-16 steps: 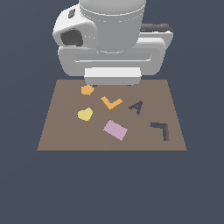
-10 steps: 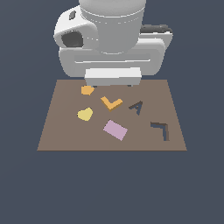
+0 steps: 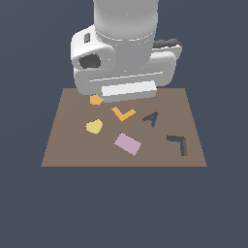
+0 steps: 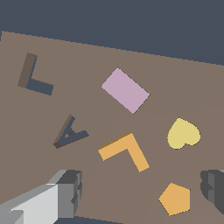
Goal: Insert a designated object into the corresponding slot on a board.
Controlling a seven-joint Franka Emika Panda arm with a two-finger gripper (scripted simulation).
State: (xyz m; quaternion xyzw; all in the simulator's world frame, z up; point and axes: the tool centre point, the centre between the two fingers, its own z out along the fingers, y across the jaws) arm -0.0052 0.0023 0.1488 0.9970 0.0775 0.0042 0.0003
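The orange L block (image 4: 124, 151) lies flat on the brown board (image 3: 68, 145), near the middle, untouched. The gripper (image 4: 142, 192) hangs above it with its fingers (image 4: 70, 192) spread wide and nothing between them. The dark L slot (image 3: 178, 144) sits well apart, toward the exterior view's right, with the A-shaped cut-out (image 3: 151, 117) between it and the block. A yellow heart (image 3: 94, 126), an orange pentagon (image 3: 96, 100) and a pink rectangle (image 3: 128, 144) (all set in their slots) lie around the L block.

Brown board (image 3: 63, 145) bearing orange L (image 3: 123, 115), pentagon (image 3: 96, 100), heart (image 3: 94, 126), pink rectangle (image 3: 128, 144).
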